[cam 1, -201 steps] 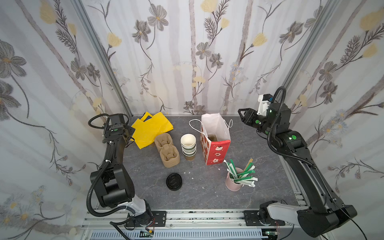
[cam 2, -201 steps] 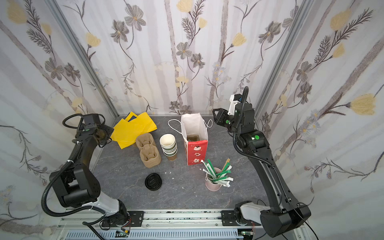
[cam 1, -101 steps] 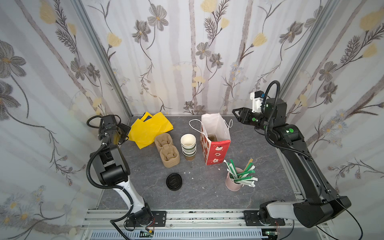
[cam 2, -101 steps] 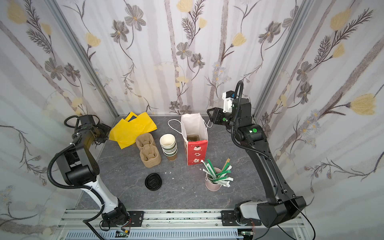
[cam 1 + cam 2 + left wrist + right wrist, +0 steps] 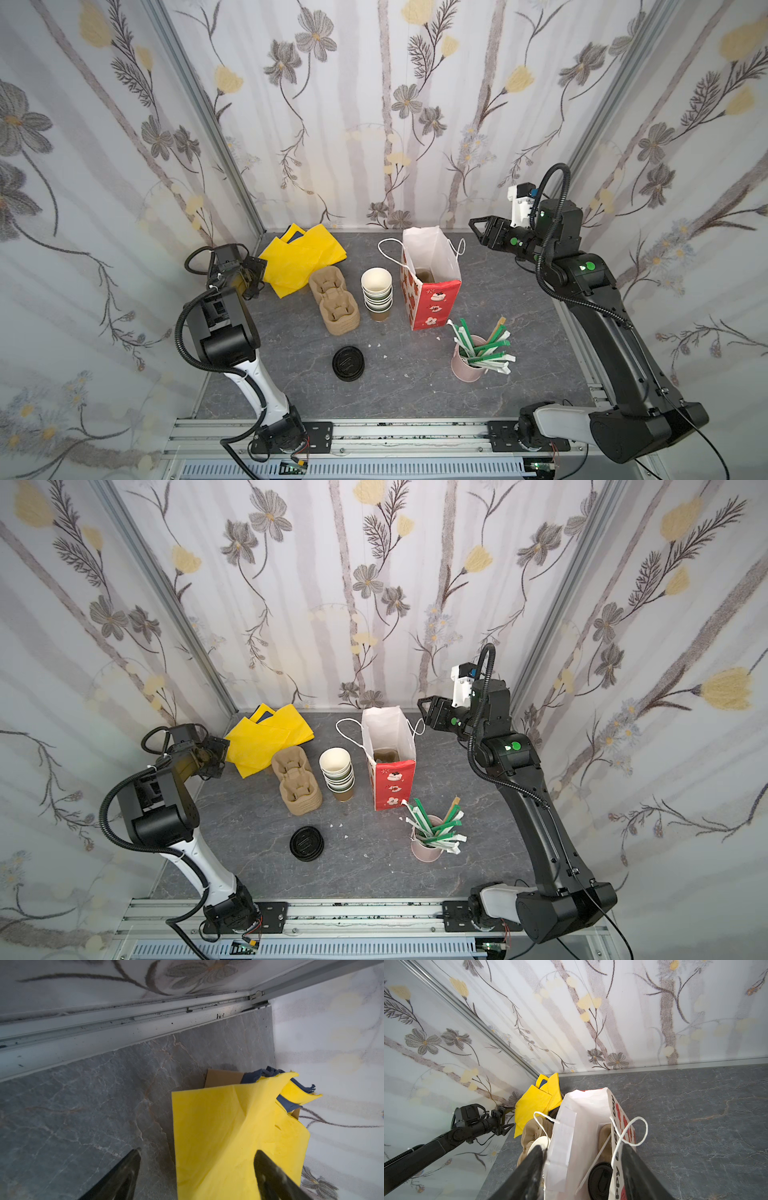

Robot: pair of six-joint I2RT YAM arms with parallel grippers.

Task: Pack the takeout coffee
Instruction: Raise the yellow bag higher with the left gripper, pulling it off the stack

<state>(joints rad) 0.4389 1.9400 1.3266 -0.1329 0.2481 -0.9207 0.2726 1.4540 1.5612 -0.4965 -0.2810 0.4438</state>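
The takeout coffee shows only in the right wrist view, as a round black lid (image 5: 600, 1181) deep inside the red-and-white paper bag (image 5: 564, 1136). A white stick leans beside it. In both top views the bag (image 5: 434, 301) stands upright and open at the back middle of the table. My right gripper (image 5: 478, 233) hangs open and empty just right of the bag's mouth, level with its rim. Its fingers (image 5: 533, 1159) straddle the bag's opening and string handle in the wrist view. My left gripper (image 5: 254, 275) is open and empty at the far left, over the edge of the yellow napkins (image 5: 218, 1126).
Left of the bag stand a stack of lidless cups (image 5: 377, 291) and brown cardboard cup carriers (image 5: 334, 305). Yellow napkins (image 5: 301, 257) lie at the back left. A pile of black lids (image 5: 348, 363) sits near the front, and a pink cup of stirrers (image 5: 473, 361) at the front right.
Both grippers are still open. The left arm has moved, with its gripper still beside the napkins. The right gripper has shifted slightly left, toward the bag's mouth.
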